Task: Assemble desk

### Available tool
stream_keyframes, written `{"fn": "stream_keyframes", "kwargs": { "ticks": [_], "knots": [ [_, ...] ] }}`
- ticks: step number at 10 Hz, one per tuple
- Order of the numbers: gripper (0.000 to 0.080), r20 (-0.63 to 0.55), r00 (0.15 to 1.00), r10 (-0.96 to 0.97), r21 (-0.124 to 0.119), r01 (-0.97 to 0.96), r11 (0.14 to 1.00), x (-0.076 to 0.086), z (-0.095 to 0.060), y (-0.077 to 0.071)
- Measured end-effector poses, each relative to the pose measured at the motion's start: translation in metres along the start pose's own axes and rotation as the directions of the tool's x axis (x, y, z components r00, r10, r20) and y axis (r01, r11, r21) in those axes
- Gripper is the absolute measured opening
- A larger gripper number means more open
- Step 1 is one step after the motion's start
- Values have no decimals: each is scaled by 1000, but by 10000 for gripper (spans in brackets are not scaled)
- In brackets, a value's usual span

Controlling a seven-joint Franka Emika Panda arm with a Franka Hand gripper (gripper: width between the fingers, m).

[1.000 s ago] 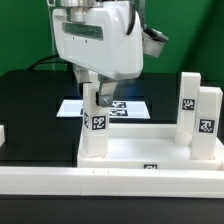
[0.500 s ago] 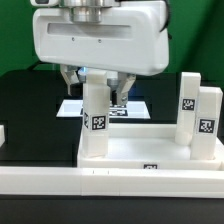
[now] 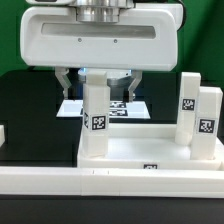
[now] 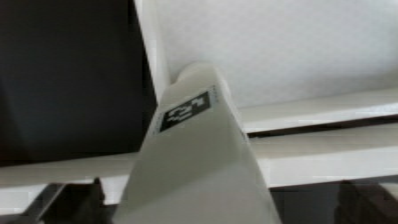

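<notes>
The white tabletop (image 3: pixel 140 150) lies rim-up near the front. One white leg (image 3: pixel 94 118) with a tag stands upright in its corner on the exterior view's left. My gripper (image 3: pixel 98 85) hangs over that leg, open, with a finger (image 3: pixel 67 82) on each side and a gap to the leg on both sides. In the wrist view the same leg (image 4: pixel 199 150) rises between the dark fingers (image 4: pixel 63 200), above the tabletop's rim (image 4: pixel 320 112). Two more tagged legs (image 3: pixel 187 100) (image 3: pixel 207 120) stand upright on the exterior view's right side of the tabletop.
A long white border bar (image 3: pixel 110 182) runs along the front. The marker board (image 3: pixel 125 108) lies flat behind the leg on the black table (image 3: pixel 30 100). A white piece (image 3: pixel 3 131) shows at the exterior view's left edge.
The hand has turned broadside. Its fingers, shut on the leg a second ago, have spread apart from it. The leg stays upright in the corner.
</notes>
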State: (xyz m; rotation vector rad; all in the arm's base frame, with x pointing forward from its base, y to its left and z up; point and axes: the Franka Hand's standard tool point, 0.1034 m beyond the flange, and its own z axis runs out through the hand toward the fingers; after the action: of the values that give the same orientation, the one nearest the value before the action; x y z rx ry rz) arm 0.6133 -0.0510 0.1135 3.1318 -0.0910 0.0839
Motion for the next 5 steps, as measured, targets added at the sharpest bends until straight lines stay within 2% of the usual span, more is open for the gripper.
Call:
{"fn": "stream_keyframes", "kwargs": {
  "ticks": [3, 4, 5],
  "knots": [
    [649, 2, 991, -135, -5, 135, 991, 0, 0, 4],
    [547, 3, 991, -131, -5, 131, 991, 0, 0, 4],
    [400, 3, 991, -130, -5, 130, 991, 0, 0, 4]
  ]
}}
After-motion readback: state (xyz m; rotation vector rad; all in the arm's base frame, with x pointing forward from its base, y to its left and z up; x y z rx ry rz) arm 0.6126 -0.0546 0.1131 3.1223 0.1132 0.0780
